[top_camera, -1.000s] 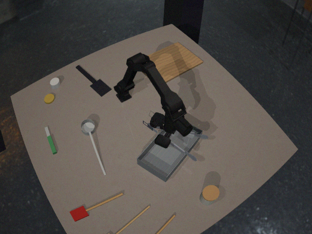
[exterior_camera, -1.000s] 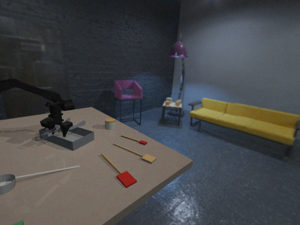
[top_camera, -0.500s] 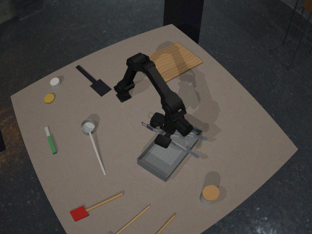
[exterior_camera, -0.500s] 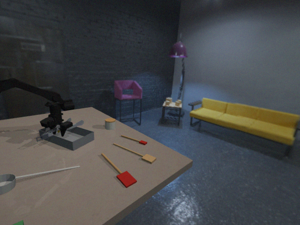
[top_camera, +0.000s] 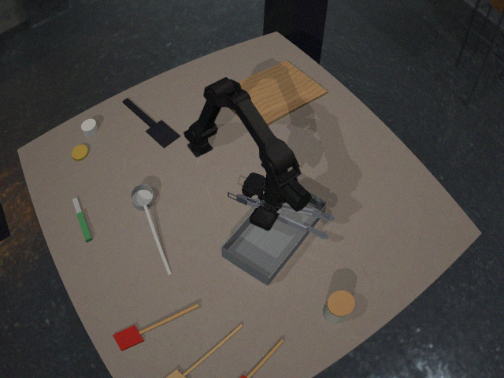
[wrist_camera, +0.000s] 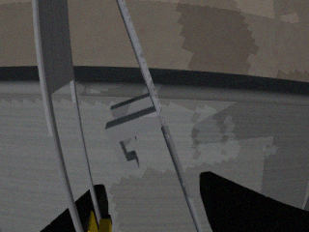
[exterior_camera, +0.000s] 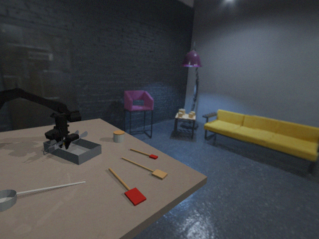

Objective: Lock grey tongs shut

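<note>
My gripper [top_camera: 260, 201] [exterior_camera: 62, 144] [wrist_camera: 154, 188] is low over the tin, fingers partway together with both arms of the grey tongs [top_camera: 319, 232] [exterior_camera: 83, 134] [wrist_camera: 57, 48] between them; whether I am pressing on the metal yet, I cannot tell. In my wrist view the lower frame edge cuts off my fingers, the near ends of the arms and a small yellow piece [wrist_camera: 107, 224] beside my left-hand dark fingertip in that picture. From above, my own wrist covers the middle of the tongs, and their hinge is too small and dim to read. The tongs are spread across the roasting tin [top_camera: 244, 266] [exterior_camera: 89, 154] [wrist_camera: 241, 82], broad ends reaching past its rim. Farther off, the ladle [top_camera: 154, 239] [exterior_camera: 51, 188] lies on the table, its bowl cropped in the exterior view, and the orange-topped jar [top_camera: 341, 302] [exterior_camera: 118, 136] stands upright. My arm hides one side of the wooden board [top_camera: 284, 89] from above. Beyond the table, the exterior view shows a pink chair [exterior_camera: 139, 108] and a yellow sofa [exterior_camera: 257, 128], cut off at the frame.
</note>
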Motion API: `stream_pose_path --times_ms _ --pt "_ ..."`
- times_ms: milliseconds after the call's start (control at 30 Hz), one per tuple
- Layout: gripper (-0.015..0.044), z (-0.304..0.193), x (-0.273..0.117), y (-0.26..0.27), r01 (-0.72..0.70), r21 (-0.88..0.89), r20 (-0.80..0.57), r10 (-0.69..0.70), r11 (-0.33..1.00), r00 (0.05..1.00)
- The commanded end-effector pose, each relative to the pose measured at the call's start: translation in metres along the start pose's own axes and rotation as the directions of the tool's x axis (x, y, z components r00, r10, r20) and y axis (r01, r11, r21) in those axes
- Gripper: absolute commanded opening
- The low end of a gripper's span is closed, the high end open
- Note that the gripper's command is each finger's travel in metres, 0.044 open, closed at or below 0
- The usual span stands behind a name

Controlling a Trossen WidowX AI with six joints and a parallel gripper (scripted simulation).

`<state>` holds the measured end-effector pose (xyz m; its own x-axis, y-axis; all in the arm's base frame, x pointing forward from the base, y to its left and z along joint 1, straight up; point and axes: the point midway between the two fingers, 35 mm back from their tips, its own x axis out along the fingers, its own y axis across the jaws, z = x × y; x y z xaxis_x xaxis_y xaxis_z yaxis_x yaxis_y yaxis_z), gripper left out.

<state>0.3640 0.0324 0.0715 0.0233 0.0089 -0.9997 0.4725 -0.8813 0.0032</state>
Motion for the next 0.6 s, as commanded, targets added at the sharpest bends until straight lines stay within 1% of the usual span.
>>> stream_pose_path --times_ms 0,567 --pt "0.0161 -0.0002 -0.0004 0.0001 0.000 0.000 -0.001 0.000 1.000 1.000" --pt "0.0048 -0.0002 -0.0004 0.0001 0.000 0.000 -0.001 0.000 1.000 1.000"
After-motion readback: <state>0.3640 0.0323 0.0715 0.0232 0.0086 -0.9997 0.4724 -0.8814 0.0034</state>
